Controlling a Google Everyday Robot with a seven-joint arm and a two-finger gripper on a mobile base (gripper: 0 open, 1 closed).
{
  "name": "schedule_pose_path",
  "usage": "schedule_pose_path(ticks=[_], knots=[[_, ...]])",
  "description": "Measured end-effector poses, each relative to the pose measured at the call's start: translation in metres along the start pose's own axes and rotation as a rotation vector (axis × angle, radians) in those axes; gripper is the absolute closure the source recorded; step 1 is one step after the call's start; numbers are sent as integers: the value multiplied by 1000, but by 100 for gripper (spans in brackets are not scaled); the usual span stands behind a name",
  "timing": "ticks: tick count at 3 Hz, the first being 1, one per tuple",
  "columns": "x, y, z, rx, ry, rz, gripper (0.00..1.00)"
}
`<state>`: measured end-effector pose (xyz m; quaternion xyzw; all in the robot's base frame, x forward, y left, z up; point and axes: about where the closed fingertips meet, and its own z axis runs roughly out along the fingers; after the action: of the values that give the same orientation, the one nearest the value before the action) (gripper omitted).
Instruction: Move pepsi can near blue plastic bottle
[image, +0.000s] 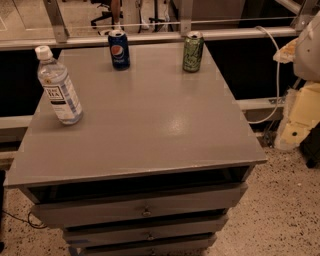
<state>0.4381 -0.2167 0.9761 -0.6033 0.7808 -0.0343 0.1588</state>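
The pepsi can (119, 49) is standing upright at the far edge of the surface (150, 125), well apart from the blue plastic bottle (59, 86), which is standing nearer and leftward. The tool is showing at the right edge of the view, and it is open.

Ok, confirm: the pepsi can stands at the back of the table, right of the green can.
No: the camera view shows the pepsi can at the back of the table, left of the green can. The gripper is at the view's right edge.
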Motion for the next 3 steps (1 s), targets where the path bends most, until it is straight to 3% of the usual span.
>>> schedule_pose_path(ticks=[2,3], knots=[[-6,-3,4,7,-23,-3,0],[-33,-22,32,11,-118,-2,0]])
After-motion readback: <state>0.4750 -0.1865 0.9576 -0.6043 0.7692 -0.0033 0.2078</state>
